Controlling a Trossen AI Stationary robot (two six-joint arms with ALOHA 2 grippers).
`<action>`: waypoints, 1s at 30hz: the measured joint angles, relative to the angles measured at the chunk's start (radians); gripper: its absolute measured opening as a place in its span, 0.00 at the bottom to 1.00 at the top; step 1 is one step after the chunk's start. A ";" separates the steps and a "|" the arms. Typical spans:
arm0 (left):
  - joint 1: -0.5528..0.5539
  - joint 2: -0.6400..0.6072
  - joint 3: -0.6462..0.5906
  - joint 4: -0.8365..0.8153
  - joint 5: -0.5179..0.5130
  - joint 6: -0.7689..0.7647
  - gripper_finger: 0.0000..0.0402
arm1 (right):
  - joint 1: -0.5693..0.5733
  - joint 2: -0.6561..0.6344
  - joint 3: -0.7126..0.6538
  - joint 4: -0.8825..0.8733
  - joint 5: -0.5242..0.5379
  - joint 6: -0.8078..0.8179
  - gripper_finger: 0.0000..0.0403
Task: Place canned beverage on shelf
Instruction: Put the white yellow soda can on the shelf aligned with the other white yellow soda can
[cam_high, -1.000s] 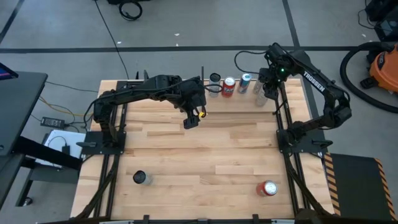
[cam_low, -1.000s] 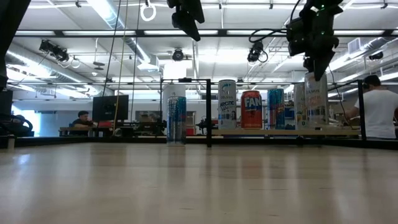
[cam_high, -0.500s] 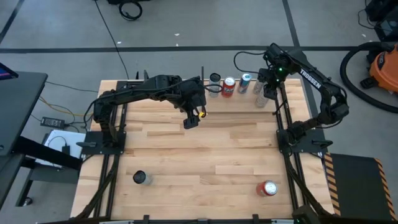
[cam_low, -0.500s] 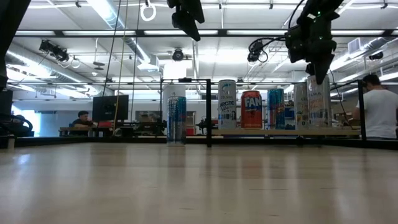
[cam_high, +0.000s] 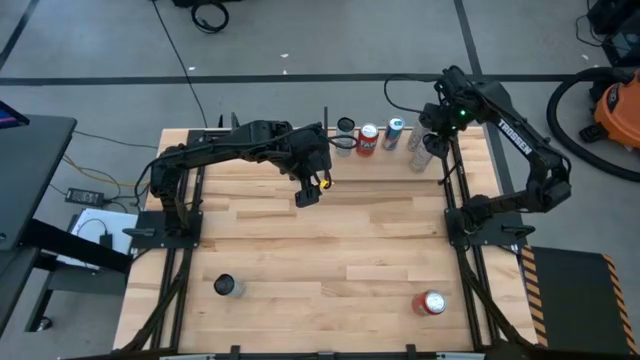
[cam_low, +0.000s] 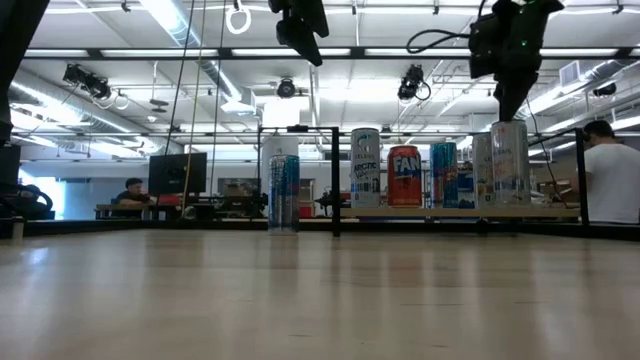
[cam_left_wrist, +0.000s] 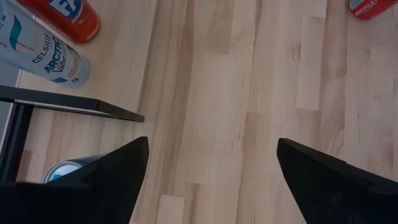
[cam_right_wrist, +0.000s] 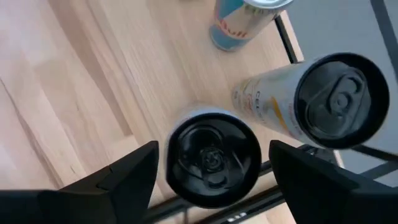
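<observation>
Right pincer (cam_right_wrist: 211, 180), fingers apart, lifted clear above black-topped can (cam_right_wrist: 214, 158) left standing on shelf (cam_high: 400, 160), beside white can (cam_right_wrist: 311, 102); placement apparently done. Left pincer (cam_left_wrist: 208, 180), fingers apart and empty, hung over bench (cam_high: 330, 250). Shelf edge under can cut off; contact unclear.

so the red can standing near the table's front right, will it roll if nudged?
Probably not. The red can appears to stand upright on bare planks, with nothing beside it. Its smooth round wall may slip in a side grasp. Whether it is full cannot be told.
</observation>
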 joint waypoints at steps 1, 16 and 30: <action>0.000 0.000 0.000 0.000 0.000 0.000 0.89 | 0.002 -0.004 0.000 0.008 -0.001 0.033 0.78; 0.000 0.000 0.000 0.001 0.000 0.001 0.89 | 0.041 -0.007 0.000 0.016 0.072 0.549 0.78; 0.000 0.000 0.000 0.000 0.000 0.022 0.89 | 0.049 -0.008 0.002 -0.022 0.111 0.812 0.78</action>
